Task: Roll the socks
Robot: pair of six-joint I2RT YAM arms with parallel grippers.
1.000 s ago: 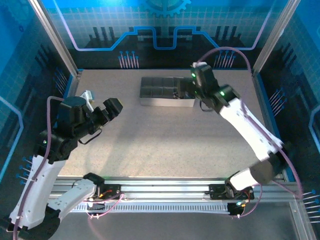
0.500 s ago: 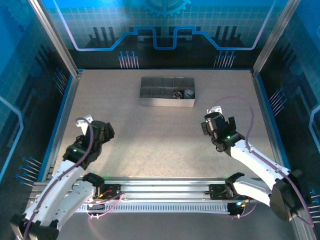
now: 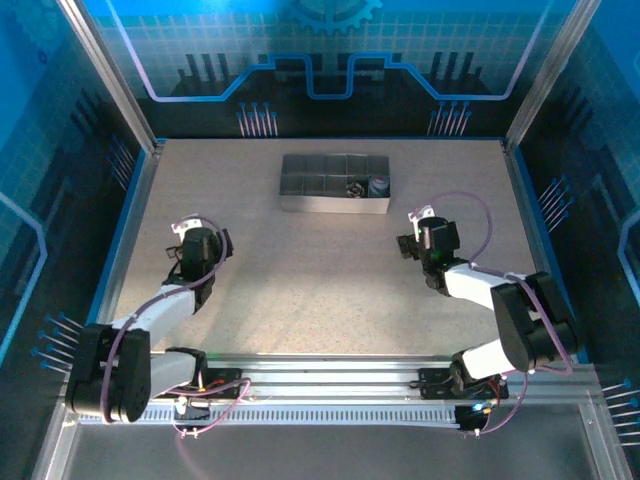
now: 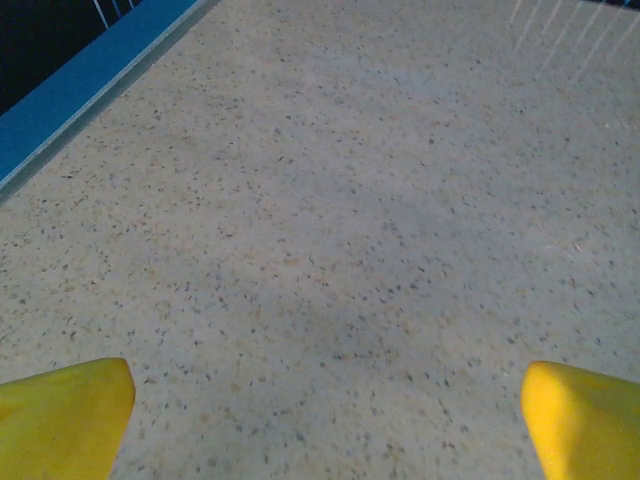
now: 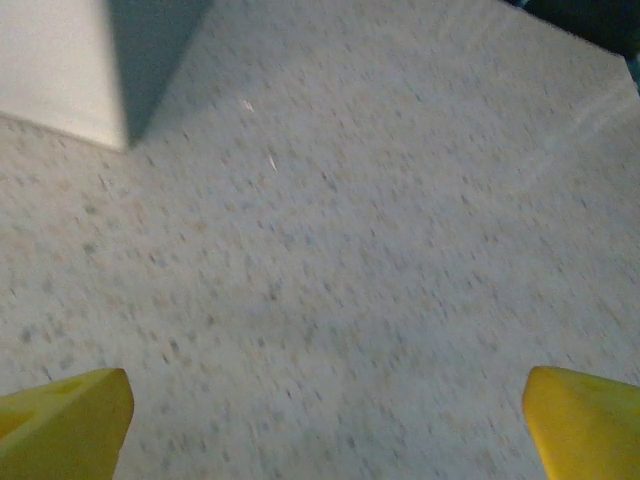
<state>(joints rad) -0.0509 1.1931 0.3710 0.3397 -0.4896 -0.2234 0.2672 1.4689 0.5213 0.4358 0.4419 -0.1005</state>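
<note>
Two bundled socks lie in the right-hand compartments of the grey tray [image 3: 310,185]: a black-and-white striped one [image 3: 354,187] and a grey-blue one [image 3: 380,185]. My left gripper [image 3: 196,243] rests low over the left side of the table, far from the tray. Its yellow fingertips [image 4: 65,410] stand wide apart over bare tabletop, so the left gripper [image 4: 330,420] is open and empty. My right gripper [image 3: 426,238] sits just in front and to the right of the tray, open and empty. The right gripper [image 5: 325,420] also hangs over bare table, with a tray corner [image 5: 60,70] at upper left.
The speckled table [image 3: 320,280] is bounded by a blue rim and metal posts on the left, right and back. Both arms are folded low near their bases along the front rail [image 3: 330,375].
Both arms drew back and folded down toward the near edge. The right gripper left the tray and came down in front of it. Both stayed open.
</note>
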